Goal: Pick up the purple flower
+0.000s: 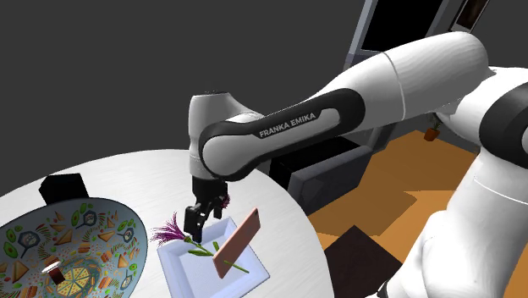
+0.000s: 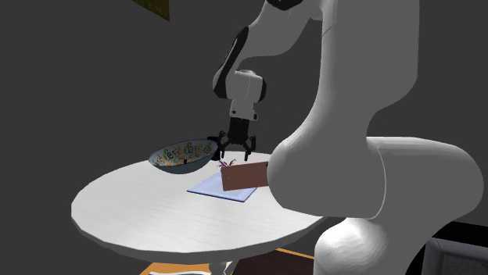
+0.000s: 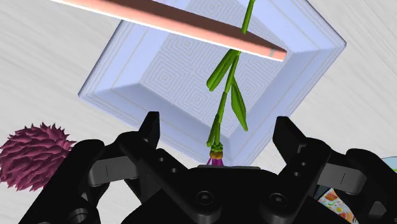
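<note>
The black pincer [image 1: 200,217] is hanging low over a white square plate [image 1: 188,267] on the round white desk [image 1: 127,173]. Its two fingers are standing wide apart and are not gripping anything.

The purple flower [image 1: 197,247] is lying flat across the plate. Its long green stem is running from the plate's corner near the painted bowl [image 1: 101,222] toward the shoulder view's lower right. The purple head is pointing the other way, toward the bowl, and it is sticking out past the plate's edge over the desk. The far end of the stem is going under a flat pink-brown board [image 1: 238,243], which is standing tilted on the plate.

In the wrist view the pincer [image 3: 219,130] is sitting right above the flower [image 3: 224,102]. The stem is lying in the gap between the fingers and running straight away from the pincer, with thin green leaves partway along. A tiny bit of purple is peeking out by the pincer's body. A purple spiky ball [image 3: 35,156] is resting on the desk just beside the plate [image 3: 172,70].

A black box [image 1: 63,186] is sitting on the desk near the bowl.

In the second exterior view the pincer [image 2: 235,148] is hovering between the bowl [image 2: 181,156] and the board [image 2: 244,176]
</note>
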`<move>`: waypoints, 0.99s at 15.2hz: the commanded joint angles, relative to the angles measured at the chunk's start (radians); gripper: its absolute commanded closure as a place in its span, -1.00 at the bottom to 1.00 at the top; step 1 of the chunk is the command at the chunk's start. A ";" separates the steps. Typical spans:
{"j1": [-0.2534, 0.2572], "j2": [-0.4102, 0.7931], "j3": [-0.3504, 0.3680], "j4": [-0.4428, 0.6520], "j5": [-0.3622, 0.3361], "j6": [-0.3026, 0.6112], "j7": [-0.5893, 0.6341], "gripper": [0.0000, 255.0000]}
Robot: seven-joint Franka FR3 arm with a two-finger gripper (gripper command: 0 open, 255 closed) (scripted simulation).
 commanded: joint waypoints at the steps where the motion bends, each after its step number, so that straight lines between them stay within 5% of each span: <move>1: 0.024 0.066 0.015 0.055 -0.024 0.006 0.022 -1.00; 11: 0.035 0.128 0.011 0.021 -0.044 0.099 0.024 -1.00; 12: 0.035 0.129 0.010 0.021 -0.045 0.099 0.023 1.00; 15: 0.035 0.129 0.011 0.021 -0.045 0.099 0.023 1.00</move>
